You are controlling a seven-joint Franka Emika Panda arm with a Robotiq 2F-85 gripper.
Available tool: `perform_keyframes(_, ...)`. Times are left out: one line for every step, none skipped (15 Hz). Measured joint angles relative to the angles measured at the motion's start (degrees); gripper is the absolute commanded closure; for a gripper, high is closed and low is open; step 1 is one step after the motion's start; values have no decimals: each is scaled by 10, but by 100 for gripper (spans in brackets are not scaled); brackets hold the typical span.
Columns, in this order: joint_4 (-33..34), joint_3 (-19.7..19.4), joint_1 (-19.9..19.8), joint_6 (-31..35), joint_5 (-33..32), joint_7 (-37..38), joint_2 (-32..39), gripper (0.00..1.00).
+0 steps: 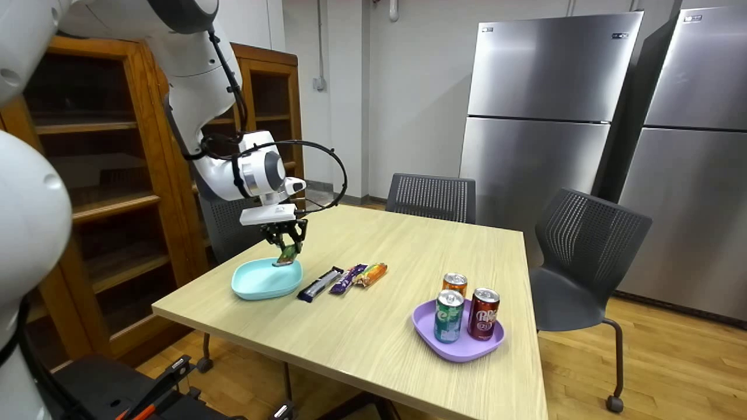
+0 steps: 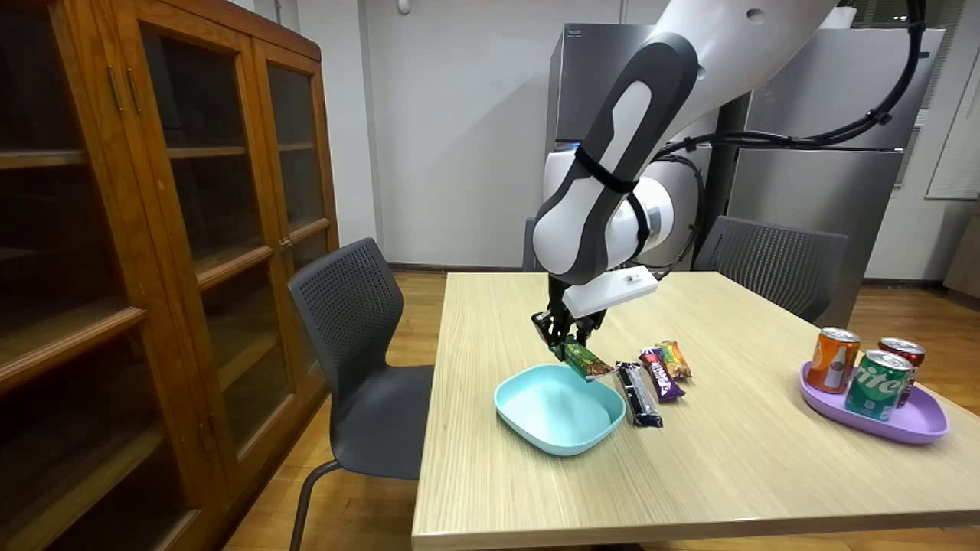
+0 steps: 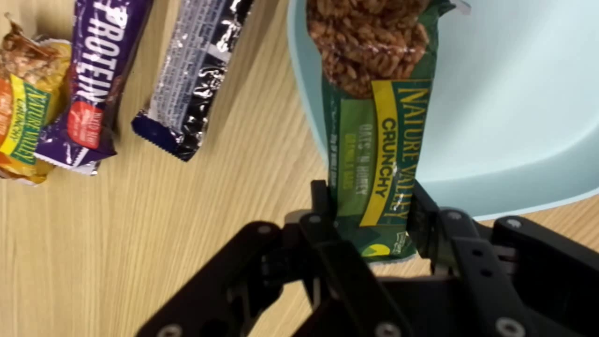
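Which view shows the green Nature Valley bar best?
Wrist view. There the green bar is large and its brand name readable, though the frame's top edge crops its far end and the pincer grips it by the near end. Both exterior views show it small, slanting down from the pincer, lettering too small to read.

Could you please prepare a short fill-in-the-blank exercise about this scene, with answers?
The tool grips a bar whose yellow band reads ____.
The purple wrapper shows, in large white letters, the word ____.
The three cans on the purple tray are green, red and ____.
Beside the blue dish, ____ loose bars lie on the table.
Missing words: CRUNCHY; PROTEIN; orange; three.
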Motion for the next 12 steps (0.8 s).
perform_keyframes(-5, 0, 9, 0, 0, 5, -2, 83)
perform_keyframes(-9, 1, 18, 0, 0, 8, -4, 83)
perform_keyframes(-13, 3, 25, 0, 0, 10, -6, 83)
perform_keyframes(-17, 5, 31, 0, 0, 12, -7, 83)
perform_keyframes(-21, 7, 37, 0, 0, 12, -8, 83)
perform_keyframes(-24, 9, 41, 0, 0, 13, -8, 83)
perform_keyframes(-26, 10, 46, 0, 0, 13, -8, 83)
perform_keyframes(-29, 12, 50, 0, 0, 13, -8, 83)
perform_keyframes(-31, 13, 52, -1, 0, 13, -8, 83)
perform_keyframes(-33, 14, 54, -1, 0, 13, -8, 83)
perform_keyframes(-35, 15, 56, -2, 0, 13, -8, 83)
perform_keyframes(-37, 16, 56, -2, 0, 13, -7, 83)
